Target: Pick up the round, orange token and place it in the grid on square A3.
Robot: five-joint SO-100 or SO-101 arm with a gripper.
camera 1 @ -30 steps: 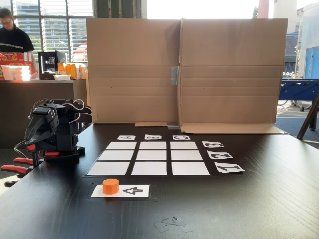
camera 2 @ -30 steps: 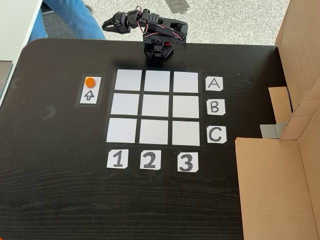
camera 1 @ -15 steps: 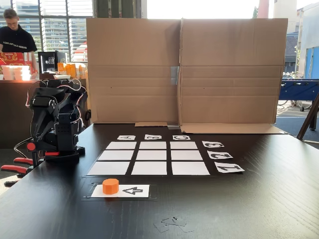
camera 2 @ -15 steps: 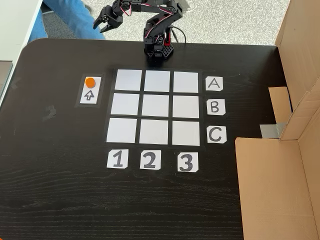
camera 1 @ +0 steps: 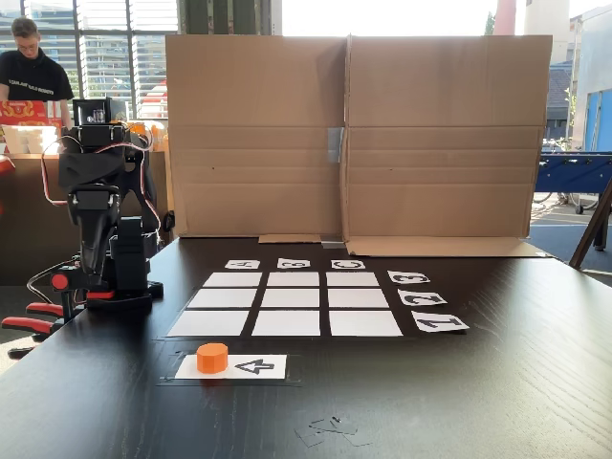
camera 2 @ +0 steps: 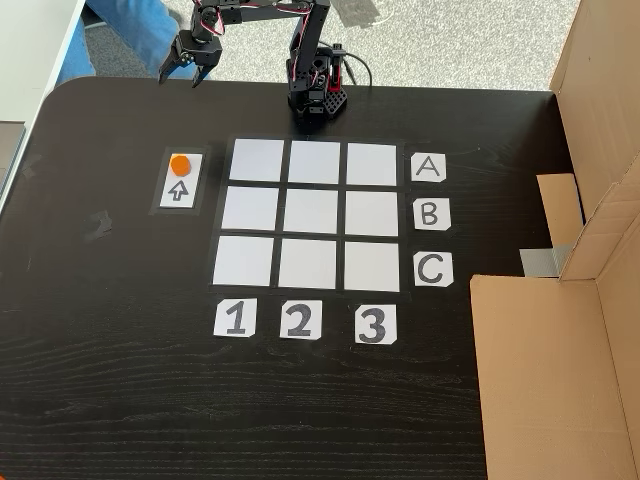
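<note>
Since a second ago my arm's unfolded and swung out, so my gripper (camera 2: 180,76) hangs spread open, empty, near the table edge. Token (camera 2: 179,164) sits on the arrow card (camera 2: 180,188), beside the grid (camera 2: 315,216).

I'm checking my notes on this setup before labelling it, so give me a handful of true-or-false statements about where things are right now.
1. The token sits on the arrow card. True.
2. The token lies inside the grid. False: it is outside, to the left of it in the top-down fixed view.
3. Square A3 is bare. True.
4. The tool is clamped on the token. False: it hangs open, apart from it.
5. Cardboard stands behind the grid in the low fixed view. True.
</note>
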